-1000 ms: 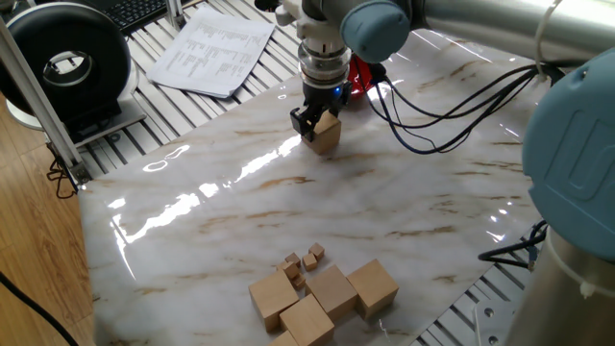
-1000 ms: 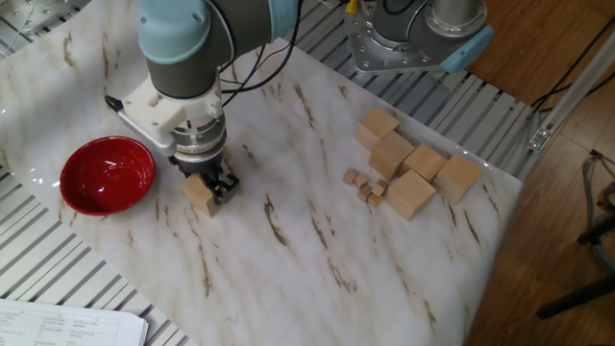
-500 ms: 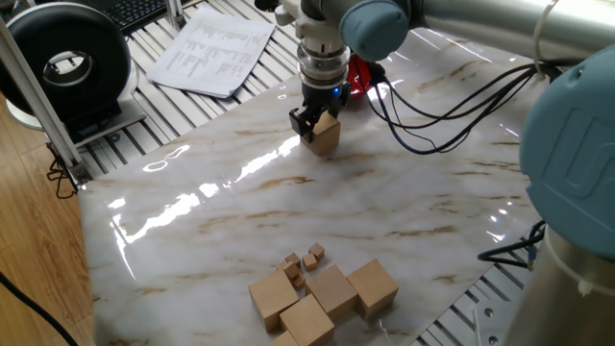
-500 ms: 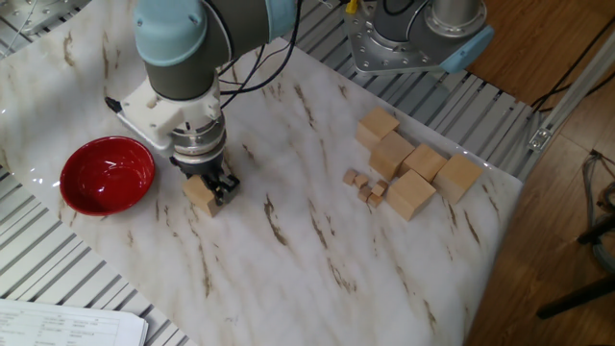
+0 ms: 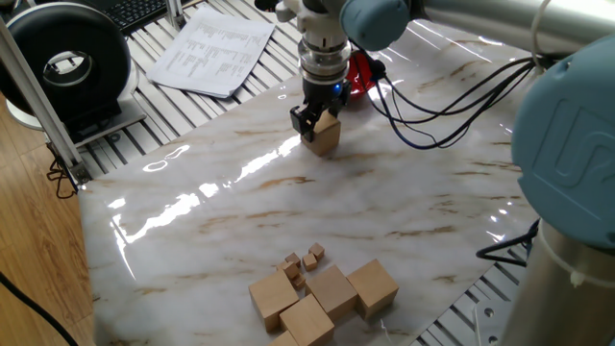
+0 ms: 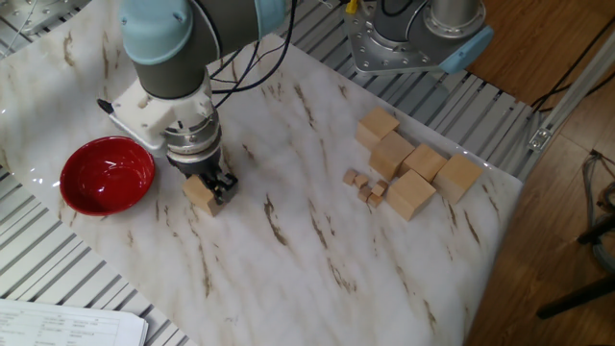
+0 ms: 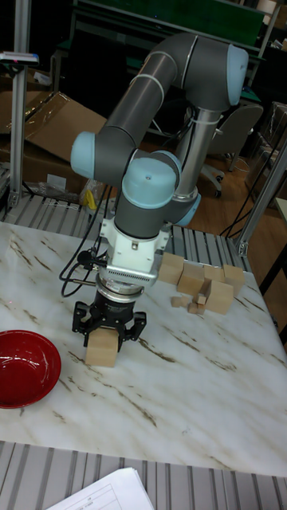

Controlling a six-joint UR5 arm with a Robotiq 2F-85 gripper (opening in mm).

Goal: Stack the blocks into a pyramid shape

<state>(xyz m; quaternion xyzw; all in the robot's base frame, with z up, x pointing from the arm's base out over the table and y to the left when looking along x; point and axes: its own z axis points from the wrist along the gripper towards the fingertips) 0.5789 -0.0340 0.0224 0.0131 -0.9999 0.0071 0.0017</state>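
Observation:
My gripper points straight down near the red bowl. It is opening around one large tan block, which rests on the marble table. A dark finger shows on each side of that block. Several more large blocks lie close together in one layer at the table's other end. No pyramid shape is in view.
The red bowl sits beside the block between my fingers. Tiny wooden cubes lie beside the cluster. Black cables hang from the arm over the table. Papers lie off the marble top.
The arm's upper links have shifted slightly. The gripper and the block between its fingers stay in the same spot on the table.

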